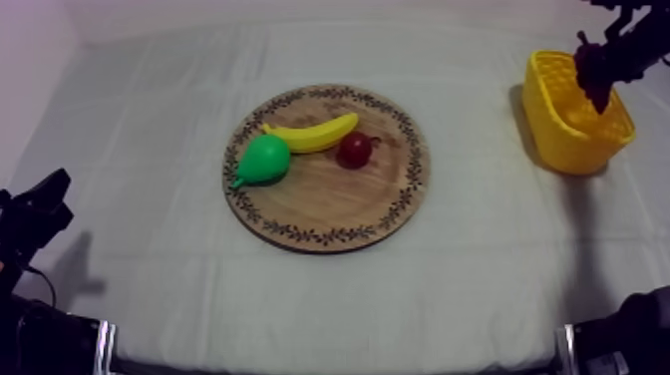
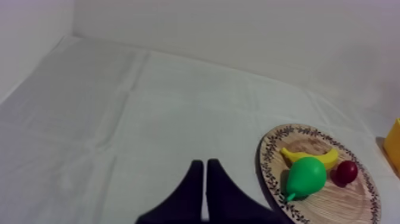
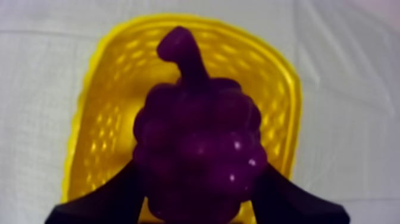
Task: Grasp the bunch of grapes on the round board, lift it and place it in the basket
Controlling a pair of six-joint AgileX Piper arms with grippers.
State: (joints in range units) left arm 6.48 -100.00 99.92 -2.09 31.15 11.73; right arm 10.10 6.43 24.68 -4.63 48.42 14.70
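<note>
Right tool (image 3: 199, 199) was clamped on the lower sides of the grapes (image 3: 196, 137), stem free, over the basket (image 3: 89, 95). Probably light, stiff, glossy plastic; the bumpy body would give better purchase than the thin stem. Left tool (image 2: 204, 190) sat closed narrow well away from the board (image 2: 352, 204).

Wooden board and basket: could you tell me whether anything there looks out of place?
Nothing stands out. The banana, pear and small red fruit lie tidily on the wooden board; the bunch of grapes hangs above the upright yellow basket.
</note>
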